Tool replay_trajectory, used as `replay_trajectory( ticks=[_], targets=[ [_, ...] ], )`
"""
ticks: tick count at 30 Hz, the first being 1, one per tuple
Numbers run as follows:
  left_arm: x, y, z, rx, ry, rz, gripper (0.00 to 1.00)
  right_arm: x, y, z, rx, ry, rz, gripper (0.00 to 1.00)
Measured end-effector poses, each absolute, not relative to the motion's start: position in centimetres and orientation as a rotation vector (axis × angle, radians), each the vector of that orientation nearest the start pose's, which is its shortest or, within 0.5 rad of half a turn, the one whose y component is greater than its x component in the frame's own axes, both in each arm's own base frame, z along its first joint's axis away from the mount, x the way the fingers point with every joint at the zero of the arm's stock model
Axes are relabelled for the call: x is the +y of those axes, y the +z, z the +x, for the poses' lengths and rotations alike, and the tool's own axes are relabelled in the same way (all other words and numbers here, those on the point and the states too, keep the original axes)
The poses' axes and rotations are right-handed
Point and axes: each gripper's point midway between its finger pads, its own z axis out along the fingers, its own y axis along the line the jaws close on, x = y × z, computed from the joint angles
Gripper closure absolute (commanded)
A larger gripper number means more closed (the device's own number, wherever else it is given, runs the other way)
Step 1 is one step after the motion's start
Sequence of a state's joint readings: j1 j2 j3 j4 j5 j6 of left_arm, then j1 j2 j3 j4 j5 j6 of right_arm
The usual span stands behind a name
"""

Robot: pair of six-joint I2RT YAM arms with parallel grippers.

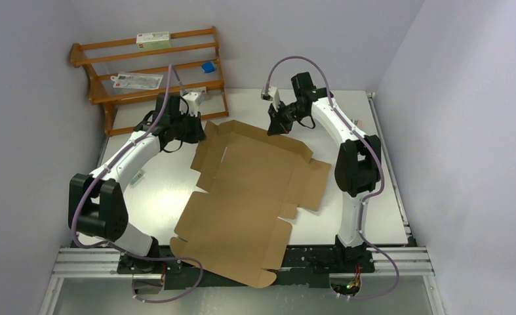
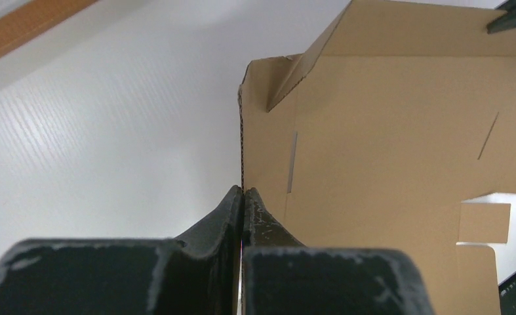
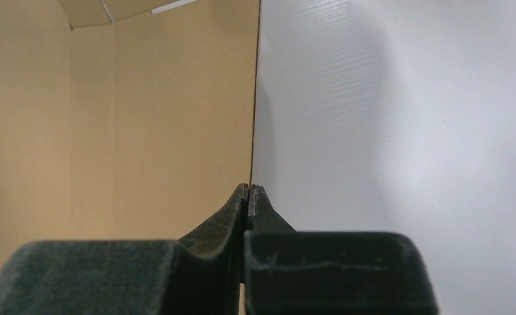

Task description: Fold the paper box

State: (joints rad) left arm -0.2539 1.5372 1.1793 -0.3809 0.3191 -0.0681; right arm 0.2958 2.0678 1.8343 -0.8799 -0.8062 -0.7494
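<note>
Covering much of the white table (image 1: 150, 197), the paper box (image 1: 255, 190) is seen as an unfolded die-cut sheet of plain brown cardboard. Its near end is laid over the table's near edge between the arm bases, and its far flaps are lifted off the surface. A wooden rack (image 1: 111, 47) is set against the wall at the far left corner.

The left arm (image 1: 130, 151) is stretched to the sheet's far left corner and the right arm (image 1: 347, 138) to the middle of its far edge. The left gripper (image 2: 242, 191) is pressed together on the thin edge of a raised side flap. The right gripper (image 3: 250, 188) is likewise pinched onto a cardboard edge, with bare table on the edge's other side.

On the rack, a flat pale packet (image 1: 137, 80) is placed on the middle shelf, a white packet (image 1: 153, 39) on the top shelf, and a small blue object (image 1: 208, 67) further right.
</note>
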Motion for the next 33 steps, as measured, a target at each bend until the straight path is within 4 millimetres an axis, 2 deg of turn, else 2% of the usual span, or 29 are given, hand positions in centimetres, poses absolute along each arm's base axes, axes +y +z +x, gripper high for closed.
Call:
replay_trajectory(
  ticks=[4,9,12,15,21,26,33],
  targets=[
    [-15.7,16.2,38.5,2.24,-0.521,0.344,0.95,24.1,15.8,41.1,1.916,0.784,-1.422,1.0],
    [-15.7,17.6,39.0,2.146,-0.537,0.256,0.95,24.2,18.4,41.9,1.867,0.651,-1.415,1.0],
    [-16.0,18.0,39.1,2.096,-0.561,0.198,0.95,24.1,19.2,42.2,1.852,0.568,-1.414,1.0],
    [-16.4,17.6,39.1,2.061,-0.571,0.155,0.95,24.3,19.3,42.1,1.844,0.5,-1.429,1.0],
    [-17.6,16.4,38.1,1.98,-0.568,0.138,0.95,24.3,18.3,41.7,1.834,0.364,-1.458,1.0],
    [-17.8,15.9,36.5,1.903,-0.556,0.146,0.95,24.3,18.0,39.8,1.769,0.258,-1.49,1.0],
    [-17.5,16.0,34.8,1.796,-0.547,0.156,0.95,24.8,19.1,38.0,1.65,0.119,-1.477,1.0]
  ],
)
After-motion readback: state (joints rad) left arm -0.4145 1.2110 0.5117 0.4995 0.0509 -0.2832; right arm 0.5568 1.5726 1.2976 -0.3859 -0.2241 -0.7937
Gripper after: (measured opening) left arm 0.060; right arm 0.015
